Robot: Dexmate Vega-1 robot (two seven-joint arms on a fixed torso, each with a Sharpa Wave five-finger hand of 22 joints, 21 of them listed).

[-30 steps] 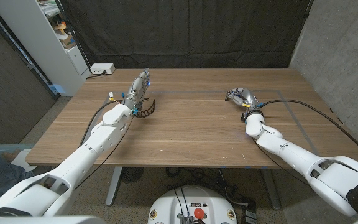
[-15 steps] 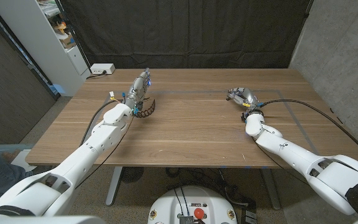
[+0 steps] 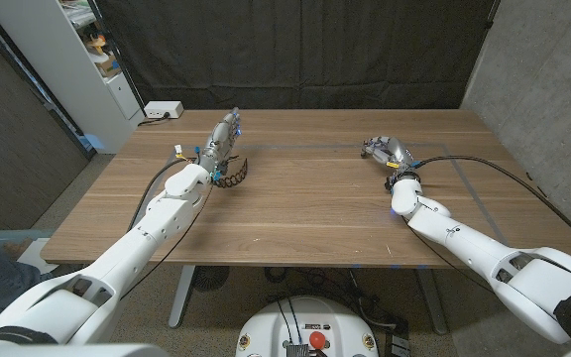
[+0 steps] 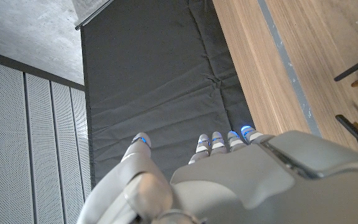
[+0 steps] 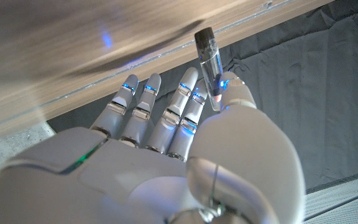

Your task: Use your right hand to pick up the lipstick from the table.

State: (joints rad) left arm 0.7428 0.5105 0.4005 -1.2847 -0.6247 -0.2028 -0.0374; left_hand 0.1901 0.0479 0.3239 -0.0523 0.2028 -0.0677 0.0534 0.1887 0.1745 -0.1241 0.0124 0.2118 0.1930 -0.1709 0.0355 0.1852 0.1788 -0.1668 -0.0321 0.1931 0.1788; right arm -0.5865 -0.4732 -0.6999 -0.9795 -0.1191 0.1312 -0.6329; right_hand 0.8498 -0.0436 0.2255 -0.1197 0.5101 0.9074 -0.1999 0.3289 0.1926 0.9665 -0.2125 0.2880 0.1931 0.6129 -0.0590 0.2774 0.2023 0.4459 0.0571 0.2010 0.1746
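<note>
Wooden table [image 3: 295, 213] before a black curtain [image 3: 295, 50]: the right hand [image 3: 385, 152], over the table's far right part, pinches the clear-capped lipstick [image 5: 210, 62] between thumb and a finger, while the left hand [image 3: 223, 139], above the table's far left part, holds nothing, fingers extended.

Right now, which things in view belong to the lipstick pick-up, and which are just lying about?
Job in hand:
- lipstick, pinched at the right hand's fingertips
- right hand
- table

Lying about:
- left hand, holding nothing
- white power strip at the far edge
- shelf unit
</note>
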